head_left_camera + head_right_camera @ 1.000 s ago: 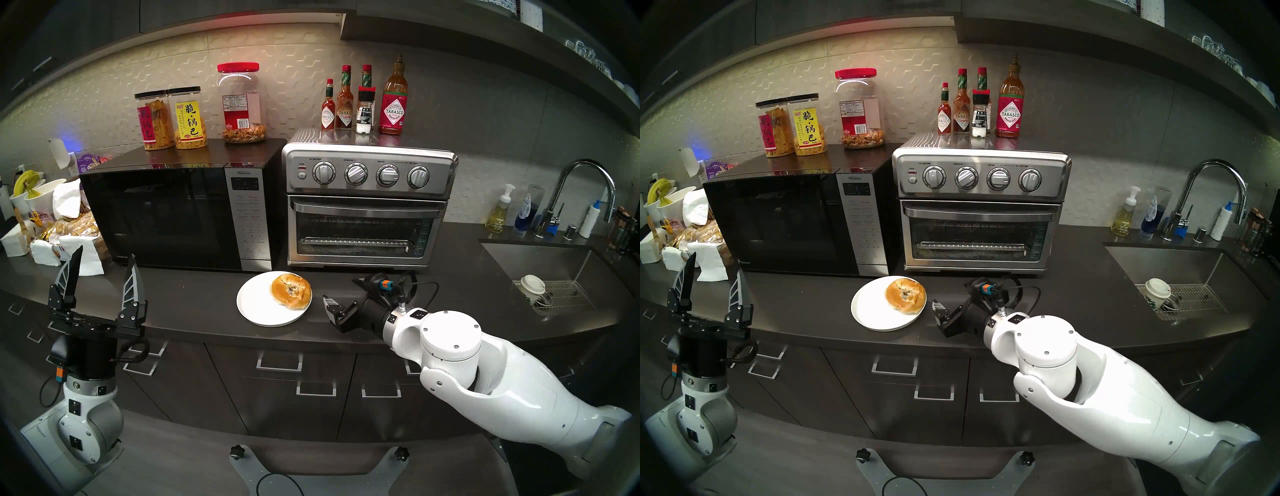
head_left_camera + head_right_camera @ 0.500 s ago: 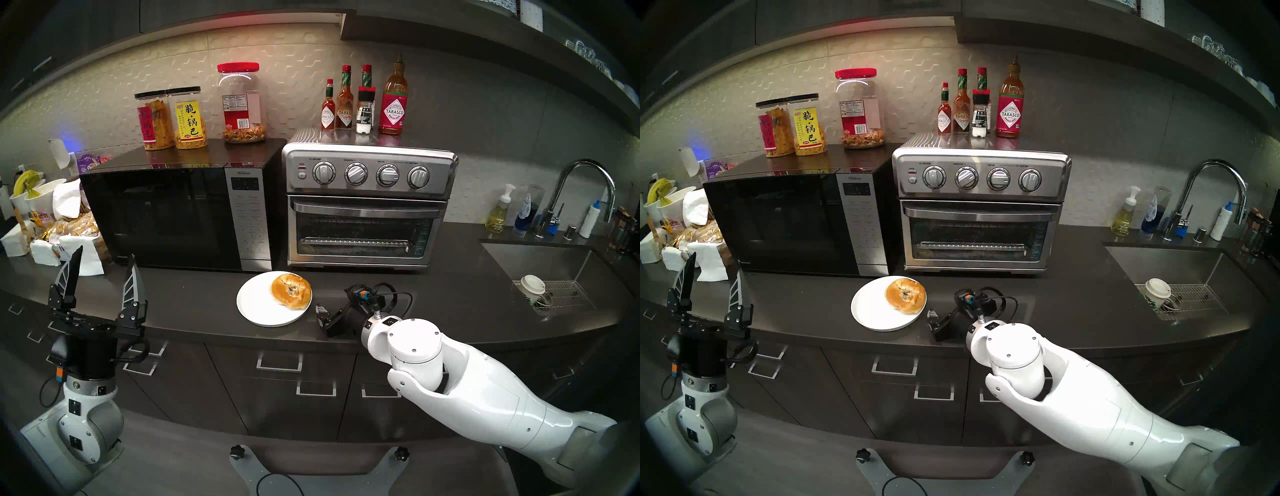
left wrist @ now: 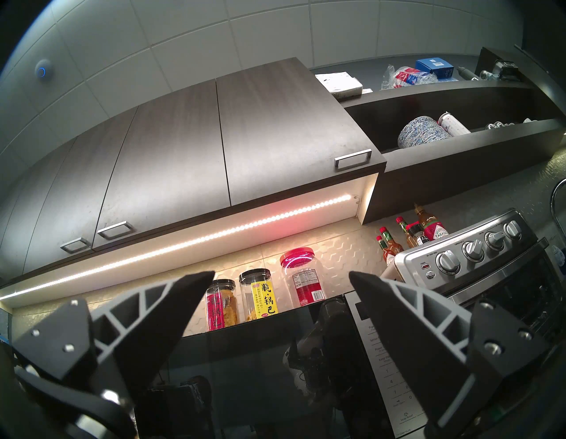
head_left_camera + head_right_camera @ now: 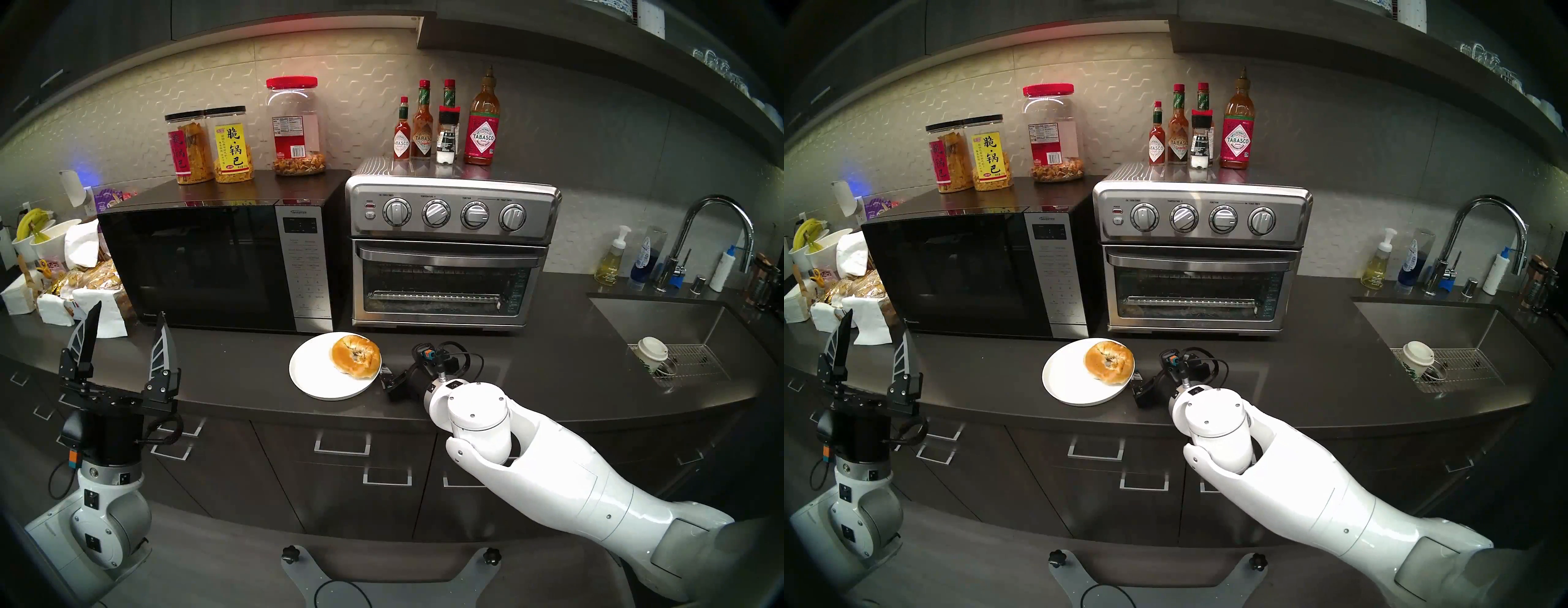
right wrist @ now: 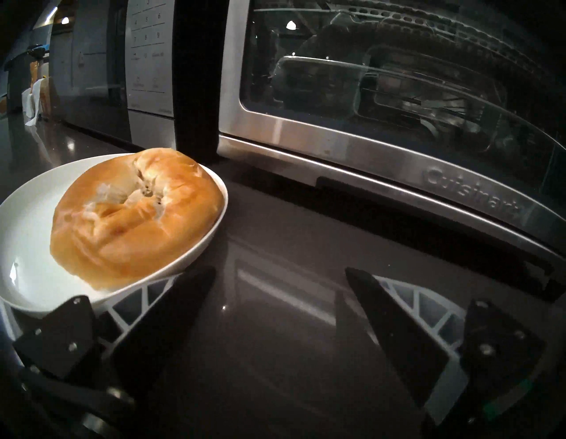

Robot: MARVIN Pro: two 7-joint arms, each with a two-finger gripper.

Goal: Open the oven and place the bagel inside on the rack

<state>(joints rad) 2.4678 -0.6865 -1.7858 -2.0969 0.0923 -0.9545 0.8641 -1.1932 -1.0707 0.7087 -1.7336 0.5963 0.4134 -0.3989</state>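
Note:
The stainless-steel oven stands at the back of the counter with its glass door closed and its bar handle across the top. The wire rack shows through the glass. The golden-brown bagel lies on a white plate in front of the oven. My right gripper is open, low over the counter, at the plate's right rim. In the right wrist view one finger sits just below that rim. My left gripper is open and empty, raised at the far left.
A black microwave with snack jars on top stands left of the oven. Sauce bottles sit on the oven. A sink with a paper cup and a faucet is at the right. Bread bags and napkins crowd the far left.
My right arm has swung left along the counter, bringing its open gripper from below the oven's front up to the plate's right rim. The left arm has not moved.

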